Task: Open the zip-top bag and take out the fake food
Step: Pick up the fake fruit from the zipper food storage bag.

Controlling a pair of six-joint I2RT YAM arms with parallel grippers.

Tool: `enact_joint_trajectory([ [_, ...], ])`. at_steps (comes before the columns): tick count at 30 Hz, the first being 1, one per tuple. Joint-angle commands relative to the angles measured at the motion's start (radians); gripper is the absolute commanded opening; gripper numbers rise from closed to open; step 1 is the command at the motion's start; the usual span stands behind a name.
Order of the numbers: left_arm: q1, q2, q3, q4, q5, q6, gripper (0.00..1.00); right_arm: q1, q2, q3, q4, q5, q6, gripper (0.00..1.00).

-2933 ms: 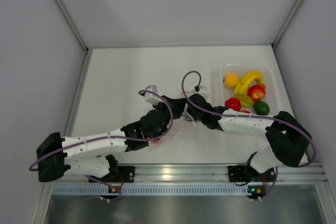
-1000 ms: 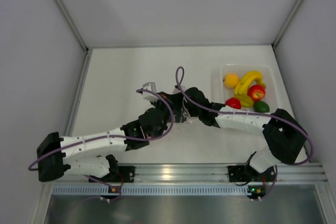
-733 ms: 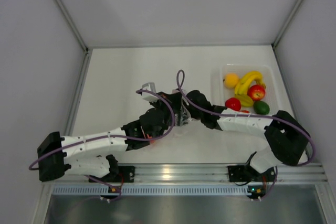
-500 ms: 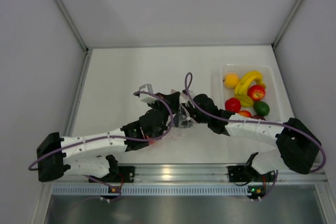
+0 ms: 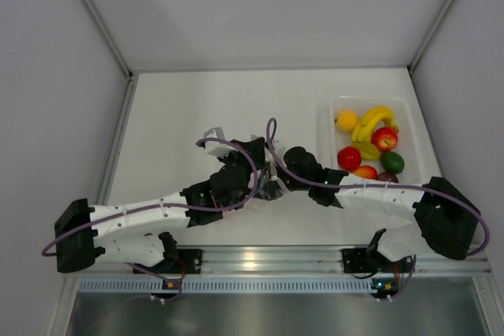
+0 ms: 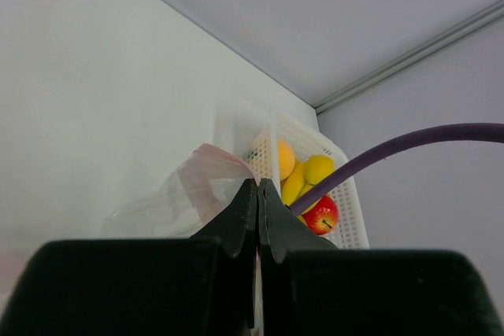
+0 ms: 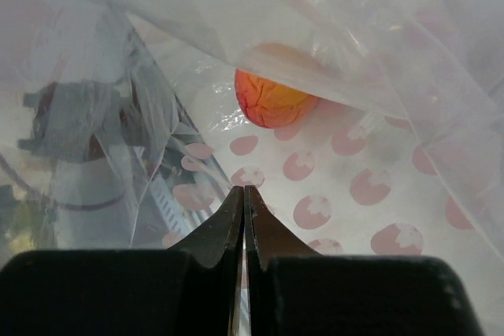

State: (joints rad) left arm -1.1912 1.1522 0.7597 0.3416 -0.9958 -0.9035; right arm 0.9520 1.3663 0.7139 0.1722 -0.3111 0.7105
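The zip-top bag is clear film with pink dots and fills the right wrist view. One orange-red piece of fake food lies inside it. My right gripper is shut on the bag's film. My left gripper is shut on the bag's pink edge, and the clear body hangs to its left. In the top view both grippers meet mid-table around the bag, which the arms mostly hide. The other fake food, bananas, apple, tomato and lime, is apart from the bag.
A white rectangular tray at the right rear holds the loose fruit, close behind my right forearm. It also shows beyond the bag in the left wrist view as a perforated basket. Grey walls enclose the table on three sides.
Both grippers stayed shut and shifted slightly left, the right one also toward the near edge. The right forearm swung toward the near edge and outward, uncovering more fruit at the tray's near end.
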Motion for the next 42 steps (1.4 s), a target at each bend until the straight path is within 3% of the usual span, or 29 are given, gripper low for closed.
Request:
enact_joint_trajectory([
  [1, 0.002, -0.014, 0.047, -0.013, -0.06, -0.024, 0.0, 0.04, -0.012, 0.019, 0.062, 0.007, -0.066, 0.0],
  [5, 0.004, -0.022, 0.047, -0.039, -0.067, -0.028, 0.0, 0.048, -0.059, -0.03, 0.111, 0.052, -0.075, 0.0],
  [13, 0.013, -0.032, 0.061, -0.038, -0.038, -0.006, 0.0, 0.056, -0.015, -0.005, 0.127, -0.057, -0.118, 0.0],
  [22, 0.013, -0.08, 0.052, 0.057, 0.084, 0.057, 0.0, 0.056, 0.194, 0.097, 0.072, -0.145, -0.083, 0.0],
  [33, 0.015, -0.077, 0.044, 0.094, 0.223, 0.071, 0.0, 0.037, 0.166, 0.191, -0.145, 0.271, 0.049, 0.0],
  [37, 0.015, -0.034, 0.03, 0.151, 0.293, 0.072, 0.0, 0.01, 0.148, 0.142, 0.028, 0.184, 0.183, 0.0],
  [42, 0.015, 0.003, 0.029, 0.152, 0.306, 0.008, 0.0, -0.012, 0.111, 0.17, -0.063, 0.283, 0.182, 0.0],
])
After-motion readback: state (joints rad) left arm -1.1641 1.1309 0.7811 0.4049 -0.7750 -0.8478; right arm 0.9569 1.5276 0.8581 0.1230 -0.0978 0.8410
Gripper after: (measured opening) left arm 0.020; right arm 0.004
